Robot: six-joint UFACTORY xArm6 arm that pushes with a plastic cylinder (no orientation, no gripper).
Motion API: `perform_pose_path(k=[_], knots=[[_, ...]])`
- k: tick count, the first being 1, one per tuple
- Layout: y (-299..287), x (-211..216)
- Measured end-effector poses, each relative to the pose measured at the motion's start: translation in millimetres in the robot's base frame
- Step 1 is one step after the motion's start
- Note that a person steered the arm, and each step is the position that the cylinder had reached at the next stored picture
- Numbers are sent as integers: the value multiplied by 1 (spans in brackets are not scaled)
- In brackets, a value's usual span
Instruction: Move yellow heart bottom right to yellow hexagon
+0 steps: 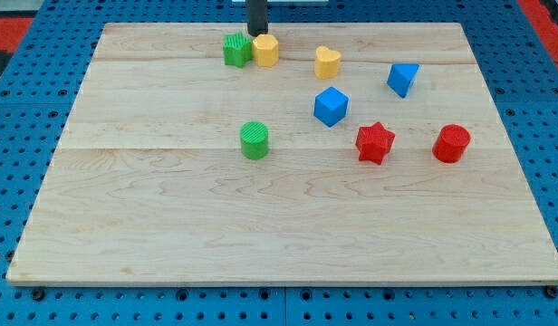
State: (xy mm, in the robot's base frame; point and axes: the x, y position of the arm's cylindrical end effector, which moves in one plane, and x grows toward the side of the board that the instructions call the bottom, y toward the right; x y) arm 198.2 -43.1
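The yellow heart [327, 62] lies near the view's top, right of centre. The yellow hexagon [265, 51] lies to its left, touching a green star-shaped block [235, 50]. My tip [258, 34] stands just above the yellow hexagon at the board's top edge, close to it or touching it. A gap of bare wood separates the heart from the hexagon.
A blue cube [331, 106] lies below the heart. A blue triangular block [402, 79] is to the right. A red star [374, 142] and a red cylinder [451, 143] lie at mid right. A green cylinder [254, 140] sits near the centre. The wooden board [170, 235] rests on a blue pegboard.
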Motion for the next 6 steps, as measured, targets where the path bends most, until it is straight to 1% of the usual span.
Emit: perform_pose_path(k=[1,2,3,4,6], knots=[[-51,50],[-30,99],[21,132],[64,114],[159,108]])
